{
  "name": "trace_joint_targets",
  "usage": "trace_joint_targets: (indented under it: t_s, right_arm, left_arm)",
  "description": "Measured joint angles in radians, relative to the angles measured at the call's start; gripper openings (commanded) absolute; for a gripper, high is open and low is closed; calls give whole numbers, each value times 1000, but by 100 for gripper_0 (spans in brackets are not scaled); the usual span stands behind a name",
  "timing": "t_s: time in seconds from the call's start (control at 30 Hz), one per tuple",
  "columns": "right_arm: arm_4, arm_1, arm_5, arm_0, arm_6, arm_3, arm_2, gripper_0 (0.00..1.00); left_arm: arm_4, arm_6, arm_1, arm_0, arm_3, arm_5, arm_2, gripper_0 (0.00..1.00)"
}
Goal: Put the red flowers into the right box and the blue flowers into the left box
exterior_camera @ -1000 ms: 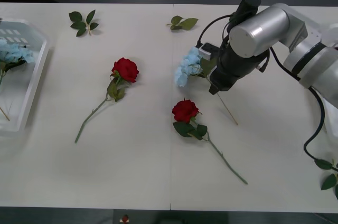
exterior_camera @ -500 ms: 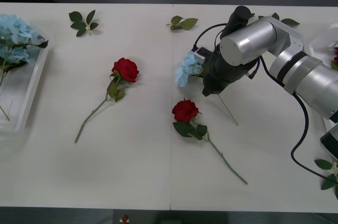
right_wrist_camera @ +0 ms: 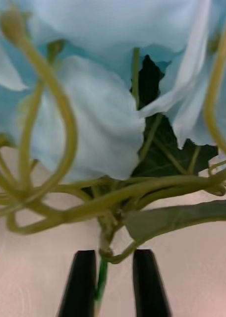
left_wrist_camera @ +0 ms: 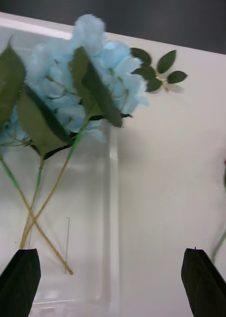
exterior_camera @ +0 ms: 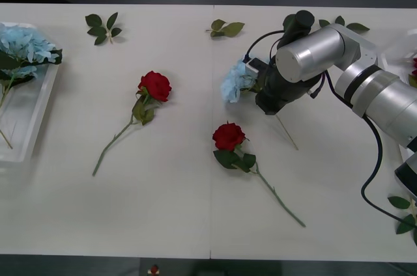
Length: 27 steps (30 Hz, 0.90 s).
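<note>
1. Here the right gripper [right_wrist_camera: 112, 282] sits over the far right part of the table [exterior_camera: 163, 217], its arm reaching in from the right edge.
2. In the right wrist view its two black fingers [right_wrist_camera: 79, 283] stand close together with the thin green stem of a blue flower [exterior_camera: 236, 81] running between them; they are still closing around that stem just below the point where the stalks branch.
3. The pale blue cluster and a dark leaf spread out beyond the fingertips, and in the front view the bloom pokes out to the left of the gripper while the tan stem end trails toward the near side.
4. The left gripper [left_wrist_camera: 113, 282] hangs above the left box [exterior_camera: 31, 123] at the table's left edge, its black fingers spread wide apart and grasping nothing.
5. More blue flowers [left_wrist_camera: 93, 74] lie in that box, blooms at the far end, crossed stems pointing near.
6. One red rose [exterior_camera: 154, 85] lies left of centre with its stem angled near-left.
7. A second red rose [exterior_camera: 228, 136] lies just near of the blue flower about to be gripped, its stem angled near-right.
8. Loose leaf sprigs [exterior_camera: 103, 27] rest along the far side of the table.
</note>
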Motion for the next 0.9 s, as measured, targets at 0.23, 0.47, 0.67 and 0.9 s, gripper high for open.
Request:
trace_joint_targets:
  t_s: [0.23,0.47,0.67,0.9]
  right_arm:
    - [-100,-6,-16,0,11,-1,0,0]
    - [-350,-131,-18,0,21,-170,-20,0]
    - [-651,-187,-14,0,151,-213,-204,0]
    - [-852,-181,3,0,334,-212,-344,0]
  left_arm:
    - [52,0,0,-114,-125,66,-169,97]
    - [54,39,0,-243,-134,-77,-515,100]
    - [-28,164,0,-296,-134,-176,-694,100]
    - [-30,164,-89,-293,-134,-207,-716,100]
